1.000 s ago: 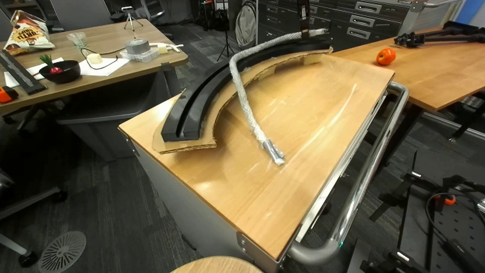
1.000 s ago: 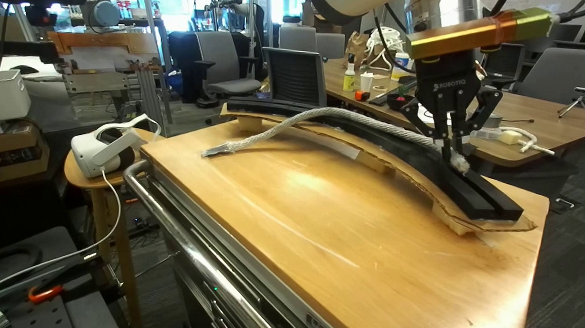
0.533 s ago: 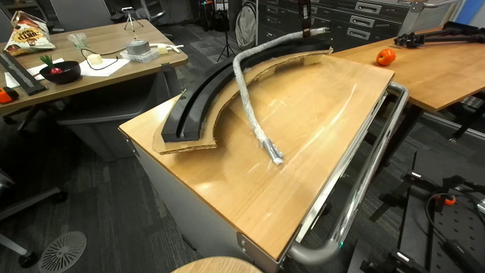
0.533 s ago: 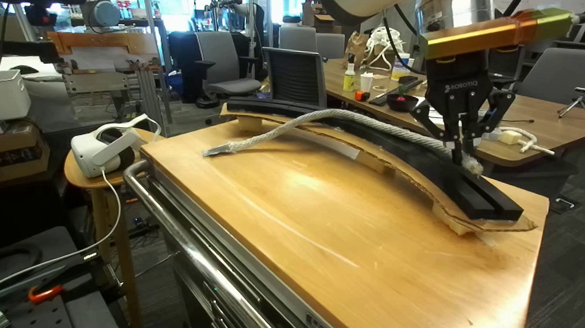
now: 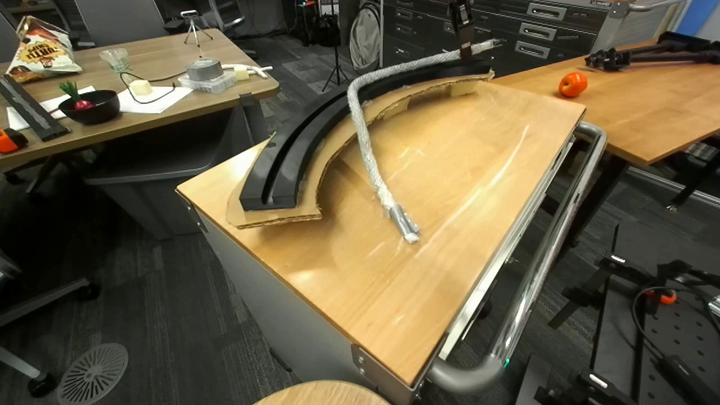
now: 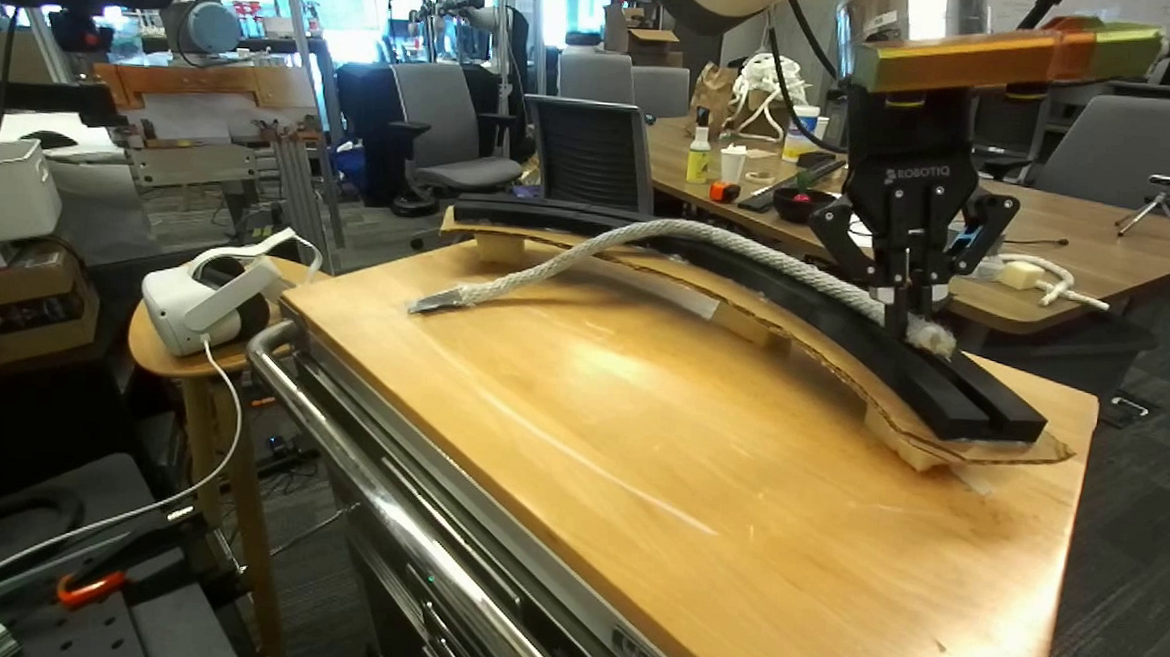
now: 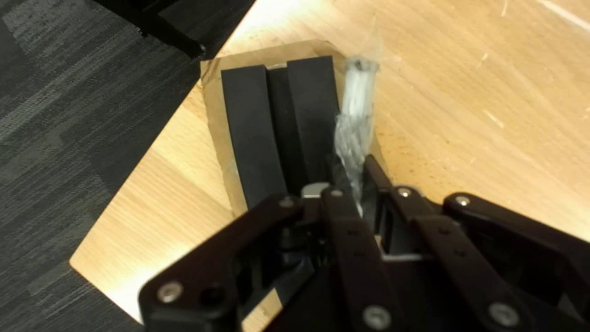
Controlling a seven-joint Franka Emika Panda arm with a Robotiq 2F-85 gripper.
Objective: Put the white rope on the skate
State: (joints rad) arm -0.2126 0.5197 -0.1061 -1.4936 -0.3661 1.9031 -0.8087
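The white rope [image 5: 365, 149] lies partly along the top of the skate [image 5: 295, 174], then bends off it. Its taped end rests on the tabletop. In an exterior view the rope [image 6: 730, 238] arches from the table over the skate [image 6: 874, 359] to my gripper [image 6: 906, 325]. My gripper, also at the top of an exterior view [image 5: 466, 50], is shut on the rope close to its other end. In the wrist view the fingertips [image 7: 352, 173] pinch the rope. The free tip [image 7: 357, 106] sticks out beside the skate's edge [image 7: 251, 124], outside its groove.
The skate stands on a cardboard base [image 6: 823, 366] with small blocks on the wooden cart top [image 6: 640, 422]. A chrome handle rail [image 6: 376, 498] runs along the cart's side. Another table [image 5: 225, 48] holds a bowl and other items. A headset [image 6: 201, 298] sits on a stool.
My gripper has shifted a little toward the skate's near end in an exterior view and changed its tilt. It carries the rope end with it. The rope's bend has slid slightly the same way.
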